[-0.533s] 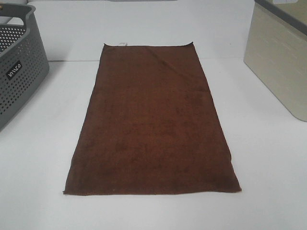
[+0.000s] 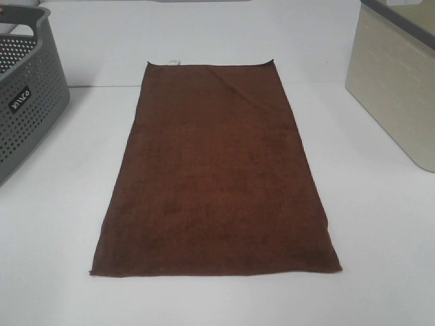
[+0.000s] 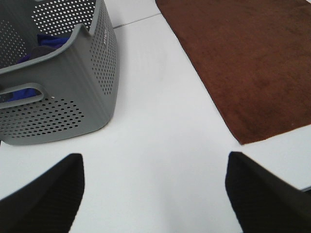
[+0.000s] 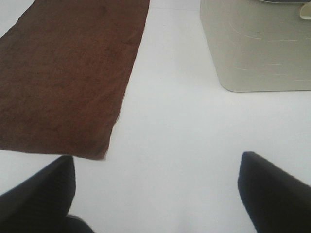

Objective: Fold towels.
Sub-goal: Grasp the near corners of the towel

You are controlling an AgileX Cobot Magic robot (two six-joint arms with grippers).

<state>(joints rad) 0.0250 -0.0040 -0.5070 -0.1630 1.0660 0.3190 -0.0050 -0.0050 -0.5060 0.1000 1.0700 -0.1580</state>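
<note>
Brown terry towel (image 2: pixel 216 170) lies flat, fully spread on the white table (image 2: pixel 54 244), with no fold made yet. My left gripper (image 3: pixel 154 191) and right gripper (image 4: pixel 156 191) hover beside its near corners, fingers (image 3: pixel 43 199) spread wide and empty; all the folding is left, I judge.

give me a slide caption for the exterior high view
Brown towel spread flat on white table, grey basket left, beige bin right.
</note>
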